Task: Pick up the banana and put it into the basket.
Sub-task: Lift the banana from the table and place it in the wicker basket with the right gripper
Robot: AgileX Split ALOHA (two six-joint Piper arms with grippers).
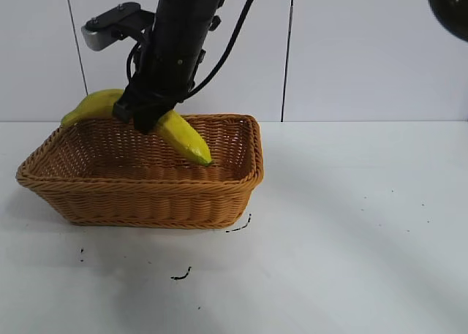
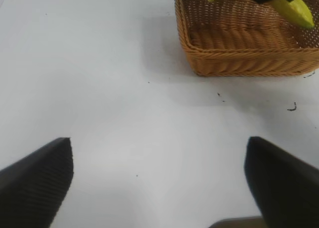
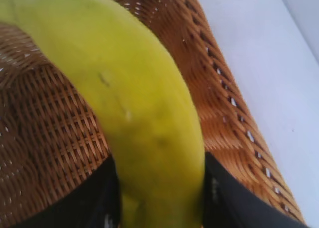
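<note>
One banana [image 1: 183,137] and one basket [image 1: 146,199] are in view; neither carries any label or writing that can be read. At the lower edge of the left wrist view, the left gripper [image 2: 159,183] hangs spread wide over the white table [image 1: 351,232]. Farther back, left of centre in the exterior view, the right gripper [image 1: 150,115] pinches the banana at its middle, tilted above the basket's far rim, greenish tip down inside.

My table [image 1: 365,224] was plain white and matte, marked near the front by a few small dark specks and a short black squiggle [image 1: 181,275]. Behind it stood a white panelled wall [image 1: 365,49] — thin dark seams ran down between the panels. The light was soft and even.
</note>
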